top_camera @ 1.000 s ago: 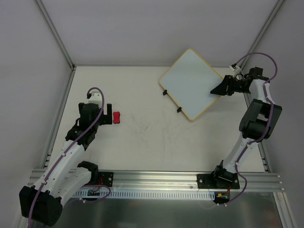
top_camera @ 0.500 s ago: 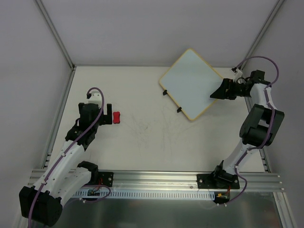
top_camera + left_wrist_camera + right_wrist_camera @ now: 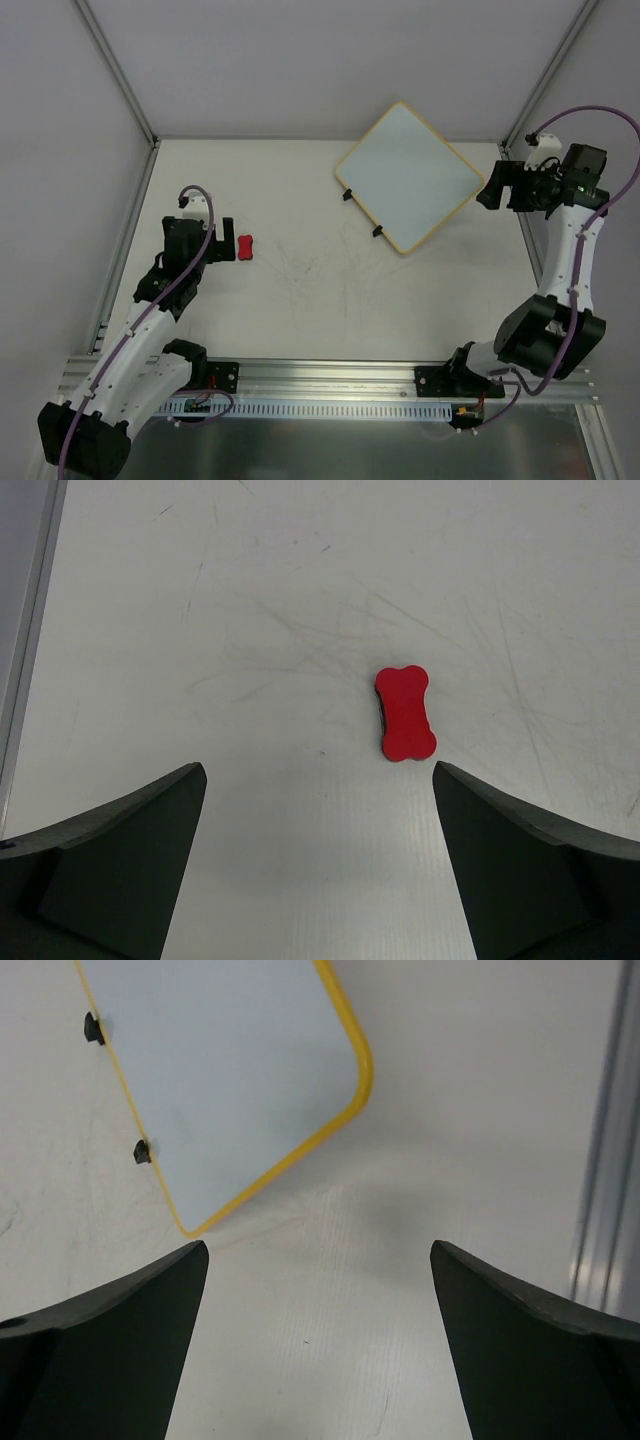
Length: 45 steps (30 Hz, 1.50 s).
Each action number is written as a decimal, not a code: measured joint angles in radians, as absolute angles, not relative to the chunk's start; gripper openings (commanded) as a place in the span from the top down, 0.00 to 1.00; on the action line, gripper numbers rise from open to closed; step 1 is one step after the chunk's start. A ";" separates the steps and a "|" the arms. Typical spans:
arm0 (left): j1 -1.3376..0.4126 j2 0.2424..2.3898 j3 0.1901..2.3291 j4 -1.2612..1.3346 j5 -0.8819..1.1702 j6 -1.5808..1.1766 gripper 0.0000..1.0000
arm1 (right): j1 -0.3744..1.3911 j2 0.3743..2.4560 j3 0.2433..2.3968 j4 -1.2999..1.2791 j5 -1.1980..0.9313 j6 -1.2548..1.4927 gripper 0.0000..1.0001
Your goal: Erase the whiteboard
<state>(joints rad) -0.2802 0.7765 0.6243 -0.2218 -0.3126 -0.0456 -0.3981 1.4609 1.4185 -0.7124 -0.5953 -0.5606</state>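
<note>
The small square white board with rounded corners and a thin tan wooden frame [image 3: 405, 177] is lying flat toward the far right corner of the pale desk [image 3: 300, 320], turned so that it is sitting like a diamond. Two small black clips [image 3: 346, 194] are sticking out from the board edge that is facing the desk's middle. In both the overhead view and the right wrist view [image 3: 220, 1080] its writing surface is showing plain white, with no scribbles visible. The faint grey scuffs are lying on the desk itself, not on the board.

The right gripper [image 3: 492, 187] is hovering near the right edge of the desk, just beside the board's right corner and apart from it. Its fingers are standing wide and holding nothing [image 3: 318, 1250].

The small red bone-shaped eraser block [image 3: 245, 247] is resting on the desk toward the left edge, well apart from the board. The left gripper [image 3: 230, 243] is sitting just beside it, with its fingers spread wide and the eraser lying ahead of the gap, untouched [image 3: 405, 713].

Judging from the clean surface, the wiping is looking finished, or there is nothing left to remove. If any mark is escaping these views, the left arm is needing to pick up the eraser first.
</note>
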 measured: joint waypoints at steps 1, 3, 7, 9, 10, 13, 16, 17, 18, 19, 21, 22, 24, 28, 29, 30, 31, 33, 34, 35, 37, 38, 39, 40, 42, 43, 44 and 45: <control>-0.280 0.774 0.626 -0.223 -0.312 -0.047 0.01 | -0.398 1.423 1.419 -0.712 -0.560 -0.551 0.01; -0.280 0.768 0.637 -0.229 -0.307 -0.052 0.01 | -0.398 1.354 1.422 -0.714 -0.505 -0.532 0.01; -0.280 0.756 0.711 -0.254 -0.297 -0.061 0.01 | -0.398 1.209 1.459 -0.715 -0.416 -0.496 0.01; -0.280 0.750 0.770 -0.265 -0.298 -0.064 0.01 | -0.398 1.155 1.494 -0.715 -0.391 -0.477 0.01; -0.280 0.747 0.812 -0.276 -0.299 -0.065 0.01 | -0.398 1.129 1.513 -0.714 -0.378 -0.466 0.01; -0.280 0.743 0.918 -0.285 -0.301 -0.064 0.01 | -0.397 1.061 1.557 -0.712 -0.345 -0.418 0.01; -0.281 0.741 1.023 -0.297 -0.320 -0.054 0.01 | -0.391 1.012 1.584 -0.707 -0.328 -0.388 0.01; -0.280 0.741 1.058 -0.298 -0.327 -0.045 0.01 | -0.385 0.997 1.586 -0.701 -0.322 -0.379 0.01; -0.280 0.739 1.091 -0.300 -0.336 -0.034 0.01 | -0.376 0.985 1.588 -0.698 -0.313 -0.371 0.01; -0.280 0.738 1.123 -0.305 -0.347 -0.023 0.01 | -0.360 0.974 1.588 -0.694 -0.298 -0.365 0.01; -0.281 0.732 1.172 -0.308 -0.362 0.001 0.01 | -0.327 0.959 1.588 -0.687 -0.265 -0.358 0.01; -0.280 0.727 1.198 -0.314 -0.373 0.017 0.01 | -0.313 0.954 1.588 -0.684 -0.252 -0.355 0.01; -0.280 0.714 1.237 -0.318 -0.387 0.043 0.01 | -0.285 0.941 1.587 -0.676 -0.221 -0.349 0.01; -0.280 0.679 1.301 -0.328 -0.418 0.087 0.01 | -0.261 0.920 1.587 -0.666 -0.179 -0.342 0.01; -0.281 0.671 1.314 -0.329 -0.425 0.097 0.01 | -0.258 0.912 1.587 -0.665 -0.168 -0.341 0.01; -0.280 0.663 1.327 -0.331 -0.431 0.106 0.01 | -0.256 0.902 1.587 -0.662 -0.160 -0.340 0.01; -0.281 0.658 1.336 -0.332 -0.433 0.114 0.01 | -0.255 0.896 1.587 -0.661 -0.155 -0.340 0.01; -0.281 0.649 1.354 -0.332 -0.439 0.128 0.01 | -0.251 0.880 1.587 -0.658 -0.147 -0.340 0.01; -0.281 0.647 1.361 -0.334 -0.446 0.134 0.01 | -0.248 0.872 1.587 -0.656 -0.146 -0.340 0.01; -0.280 0.647 1.367 -0.336 -0.451 0.141 0.01 | -0.245 0.865 1.587 -0.653 -0.144 -0.341 0.01; -0.281 0.648 1.374 -0.339 -0.456 0.149 0.01 | -0.242 0.855 1.588 -0.646 -0.142 -0.342 0.01; -0.281 0.648 1.377 -0.342 -0.458 0.152 0.01 | -0.240 0.853 1.588 -0.643 -0.141 -0.342 0.01; -0.281 0.648 1.379 -0.344 -0.458 0.155 0.01 | -0.238 0.851 1.588 -0.640 -0.139 -0.344 0.01; -0.281 0.648 1.382 -0.349 -0.459 0.157 0.01 | -0.236 0.851 1.589 -0.640 -0.138 -0.344 0.01; -0.281 0.648 1.386 -0.350 -0.459 0.161 0.01 | -0.232 0.851 1.589 -0.640 -0.137 -0.345 0.01; -0.281 0.647 1.390 -0.350 -0.460 0.162 0.01 | -0.230 0.851 1.589 -0.640 -0.137 -0.345 0.01; -0.281 0.648 1.394 -0.350 -0.461 0.165 0.01 | -0.228 0.851 1.590 -0.640 -0.137 -0.347 0.01; -0.281 0.647 1.399 -0.350 -0.464 0.168 0.01 | -0.225 0.851 1.590 -0.640 -0.137 -0.348 0.01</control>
<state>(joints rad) -0.2806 0.6472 1.3987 -0.3500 -0.4637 0.1677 -0.2253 0.8513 1.5898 -0.6395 -0.1371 -0.3485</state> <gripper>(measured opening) 0.987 0.990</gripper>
